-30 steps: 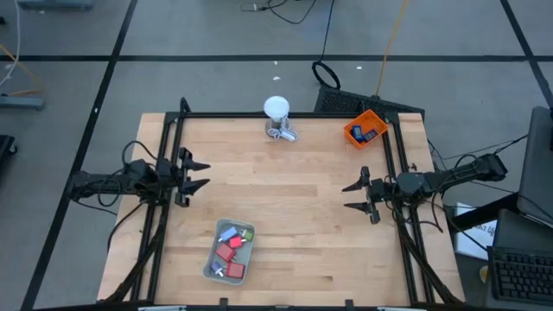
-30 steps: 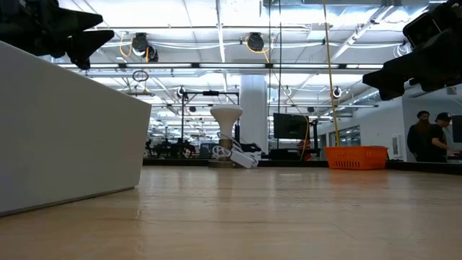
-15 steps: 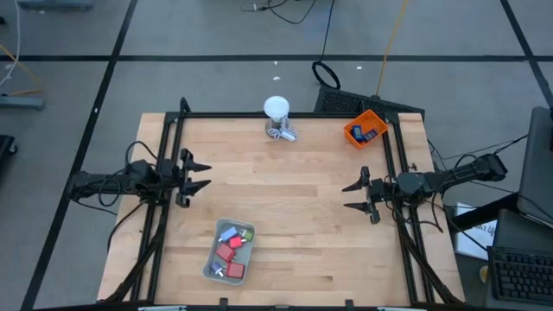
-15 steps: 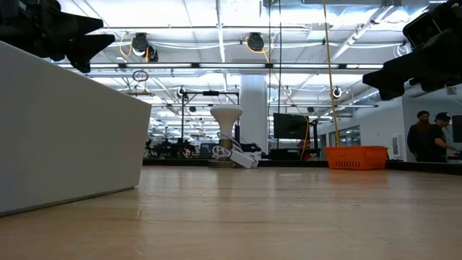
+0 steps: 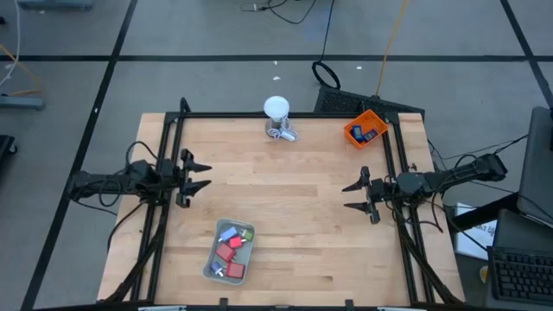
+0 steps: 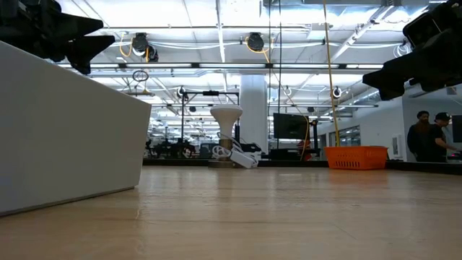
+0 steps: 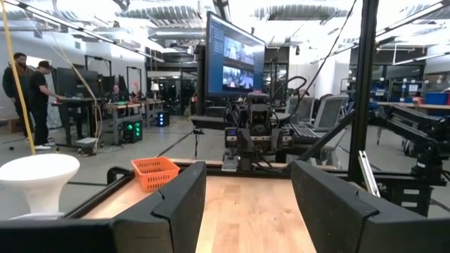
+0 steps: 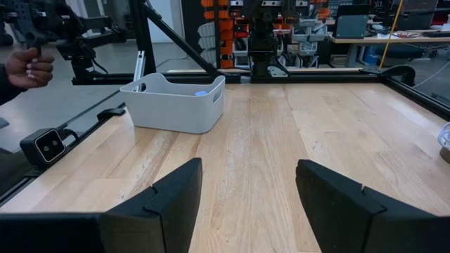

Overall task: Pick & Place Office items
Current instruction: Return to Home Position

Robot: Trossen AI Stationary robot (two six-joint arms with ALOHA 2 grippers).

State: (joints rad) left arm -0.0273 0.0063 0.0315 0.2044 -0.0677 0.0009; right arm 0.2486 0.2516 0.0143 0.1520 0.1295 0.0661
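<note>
**Office items.** Small red blocks (image 5: 228,251) and a light-blue piece (image 5: 226,232) lie together in the pale grey plastic tray (image 5: 210,259), which sits near the table's front edge, between the arms. We also list dark rectangles with blue faces (image 5: 368,132) in the small orange mesh bin (image 5: 352,136) at the far right corner. We find none loose on the light wooden table (image 5: 285,199).

**Bearing.** The tray lies forward and inward of the left gripper (image 5: 206,174) and nearer to it than to the right gripper (image 5: 346,197). Its long axis runs roughly front to back, slightly skewed. The orange bin lies nearer the right arm.

**Left gripper.** It is at the table's left edge, level, and points across at the opposite arm. Its fingers (image 7: 179,204) are spread with nothing between them.

**Right gripper.** It is at the right edge, mirrored. Its fingers (image 8: 169,200) are parted and empty.

**Assessment.** We judge the sorting unfinished and the left arm starting to move, with reaches still owed.

**Sundries.** A white ball-topped object with a metallic base (image 5: 276,112) stands at the far edge. A person's hand (image 8: 28,70) shows beyond the table.
</note>
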